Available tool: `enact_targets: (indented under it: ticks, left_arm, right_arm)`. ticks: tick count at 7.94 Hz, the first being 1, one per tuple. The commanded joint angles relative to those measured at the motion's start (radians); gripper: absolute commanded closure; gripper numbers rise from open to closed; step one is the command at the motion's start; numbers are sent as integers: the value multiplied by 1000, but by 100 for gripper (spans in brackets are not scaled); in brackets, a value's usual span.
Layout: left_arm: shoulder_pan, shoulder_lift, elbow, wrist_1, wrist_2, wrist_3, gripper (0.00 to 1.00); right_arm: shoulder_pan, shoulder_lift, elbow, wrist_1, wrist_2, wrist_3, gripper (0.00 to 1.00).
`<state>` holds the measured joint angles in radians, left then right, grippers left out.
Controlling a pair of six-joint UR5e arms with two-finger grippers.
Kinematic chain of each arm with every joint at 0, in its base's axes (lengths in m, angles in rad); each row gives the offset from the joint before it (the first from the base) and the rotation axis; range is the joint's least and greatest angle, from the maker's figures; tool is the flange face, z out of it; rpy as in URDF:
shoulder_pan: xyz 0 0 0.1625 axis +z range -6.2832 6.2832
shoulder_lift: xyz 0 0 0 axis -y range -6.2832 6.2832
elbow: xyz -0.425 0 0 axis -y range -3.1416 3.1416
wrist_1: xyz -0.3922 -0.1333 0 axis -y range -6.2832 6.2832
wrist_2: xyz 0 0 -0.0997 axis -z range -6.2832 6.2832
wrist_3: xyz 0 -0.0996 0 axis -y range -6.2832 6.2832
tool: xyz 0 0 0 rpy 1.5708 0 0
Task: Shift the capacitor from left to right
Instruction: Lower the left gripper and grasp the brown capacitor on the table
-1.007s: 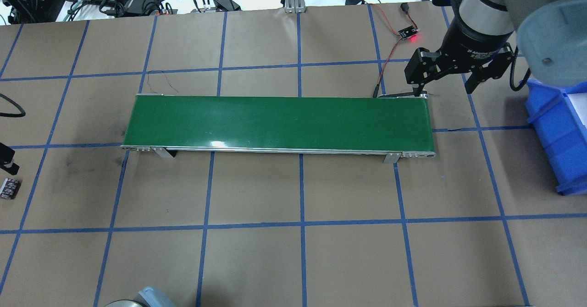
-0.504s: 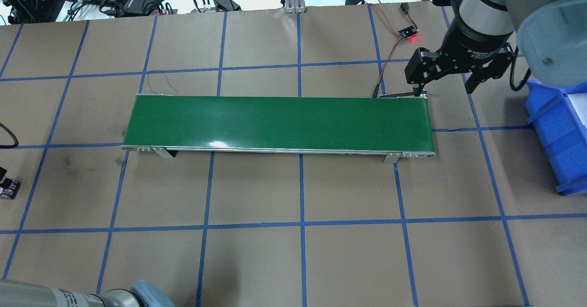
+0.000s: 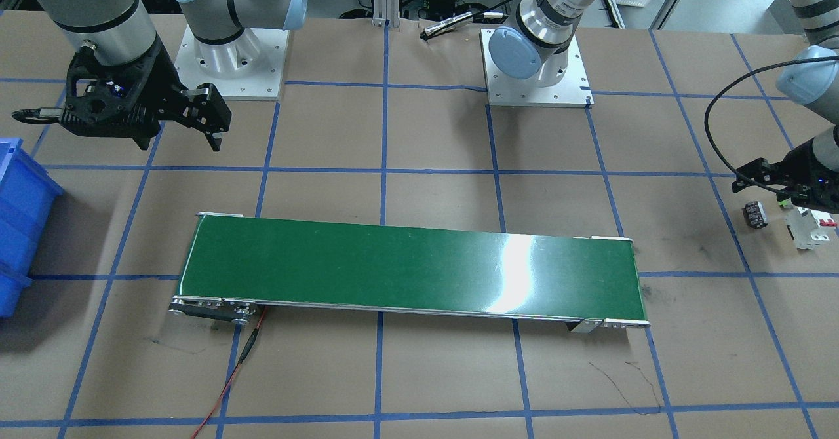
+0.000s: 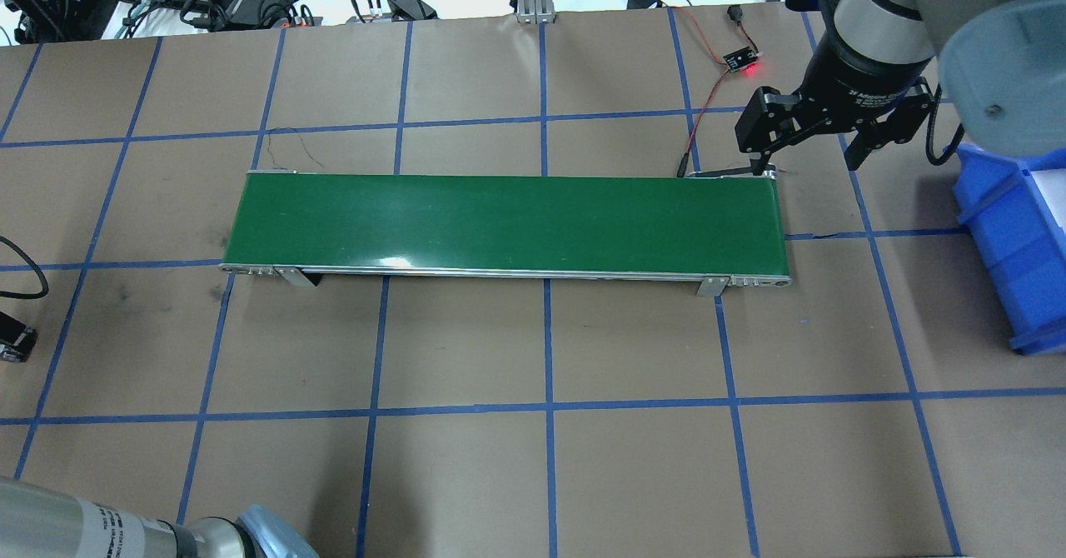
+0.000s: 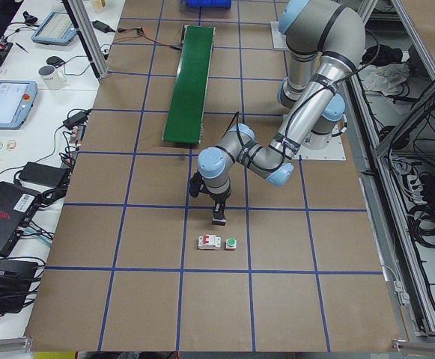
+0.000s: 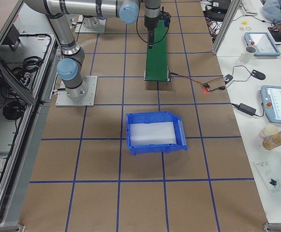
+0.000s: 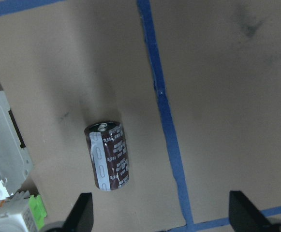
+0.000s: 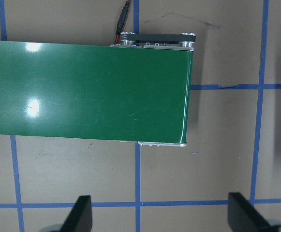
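The capacitor (image 7: 107, 155), a black stubby cylinder with a pale stripe, lies on its side on the brown table at the robot's far left. It also shows in the front-facing view (image 3: 755, 215). My left gripper (image 7: 162, 217) is open and hovers just above it; the capacitor lies a little ahead of the left fingertip (image 7: 83, 212), not between the fingers. In the front-facing view the left gripper (image 3: 777, 187) sits right beside the capacitor. My right gripper (image 4: 808, 162) is open and empty above the right end of the green conveyor belt (image 4: 508, 223).
A white circuit breaker (image 3: 813, 226) with red switches stands close beside the capacitor, and a green-capped push button (image 5: 231, 243) is next to it. A blue bin (image 4: 1012, 233) stands at the far right. A sensor board with a red light (image 4: 739, 60) and its wires lie behind the belt's right end.
The left arm has swung in at the table's left edge, and its gripper now sits over the capacitor. The right arm has not moved.
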<state>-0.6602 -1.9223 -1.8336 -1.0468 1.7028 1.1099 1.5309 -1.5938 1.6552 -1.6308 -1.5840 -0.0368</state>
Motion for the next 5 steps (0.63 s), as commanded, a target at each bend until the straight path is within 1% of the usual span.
enact_targets:
  ticks: [1,3,5]
  left_arm:
    - [1,-66,1,59,18,54,0]
    - [1,-87,5,73,18,56,0]
    - [1,-101,7,102,61,54,0]
  right_arm:
    - [0,0,0,0,-1,0,0]
    - [0,0,0,0,1,0,0]
    - [0,0,0,-1,-1,0,0]
